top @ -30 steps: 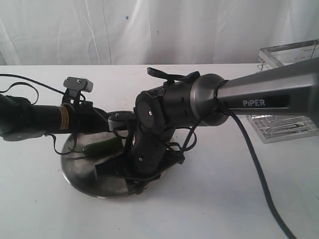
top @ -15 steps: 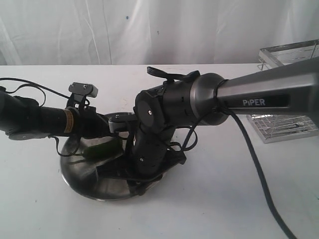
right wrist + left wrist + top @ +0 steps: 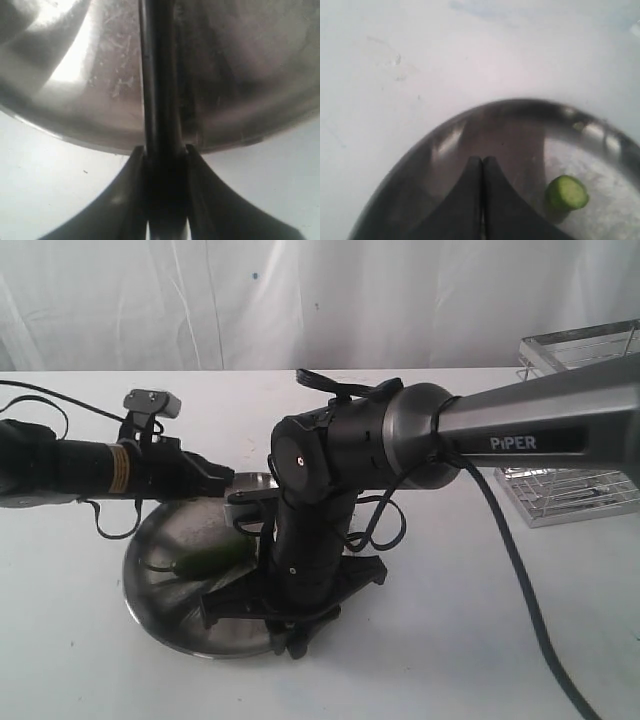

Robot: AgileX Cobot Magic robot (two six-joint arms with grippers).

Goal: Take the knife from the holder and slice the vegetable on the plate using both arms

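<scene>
The steel plate (image 3: 150,585) lies at the front left of the table. On it rests the green vegetable (image 3: 207,560), just below my left arm. My left gripper (image 3: 228,483) hovers over the plate's far side, shut and empty, its fingers (image 3: 475,200) pressed together. A green piece with a round cut face (image 3: 566,192) lies on the plate (image 3: 445,145) beside them. My right gripper (image 3: 290,638) stands at the plate's near rim, shut on the knife (image 3: 156,75). The dark blade reaches out over the plate (image 3: 240,75). In the exterior view the arm hides the knife.
The wire holder (image 3: 570,495) stands at the right edge of the table, partly behind the right arm's grey PiPER link (image 3: 540,440). A black cable (image 3: 520,580) hangs from that arm down to the table's front. White cloth backs the table.
The left arm has hardly moved, but the vegetable under it shows more. Plate, vegetable and right gripper with the knife have shifted slightly toward the table's front.
</scene>
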